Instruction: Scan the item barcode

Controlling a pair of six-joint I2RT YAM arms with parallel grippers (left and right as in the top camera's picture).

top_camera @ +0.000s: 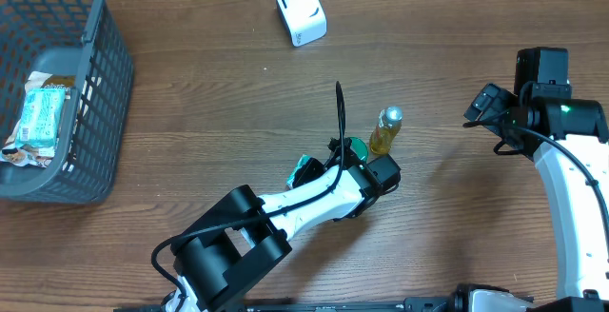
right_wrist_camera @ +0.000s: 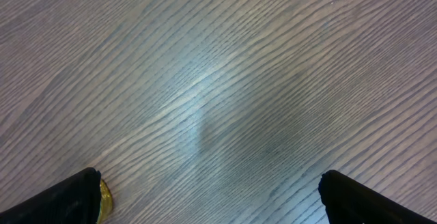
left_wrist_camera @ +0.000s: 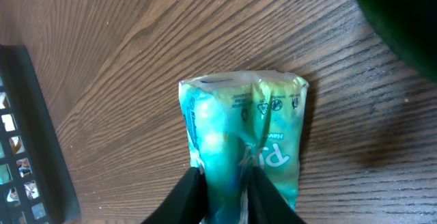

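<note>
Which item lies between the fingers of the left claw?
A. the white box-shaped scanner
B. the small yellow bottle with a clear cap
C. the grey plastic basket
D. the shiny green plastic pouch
D: the left wrist view shows the shiny green plastic pouch lying on the wooden table, with the left claw opening over its near end, seen between both fingers.

I see a brown worktop [top_camera: 209, 112] with streaky wood grain. The basket [top_camera: 105, 93] is a dark blue-grey lattice, the scanner [top_camera: 301, 11] white, and the bottle [top_camera: 386, 129] amber-yellow with a silvery cap. The pouch [left_wrist_camera: 242, 135] is teal-green with white lettering. The left claw [left_wrist_camera: 223, 173] and right claw [right_wrist_camera: 206, 176] are black.
</note>
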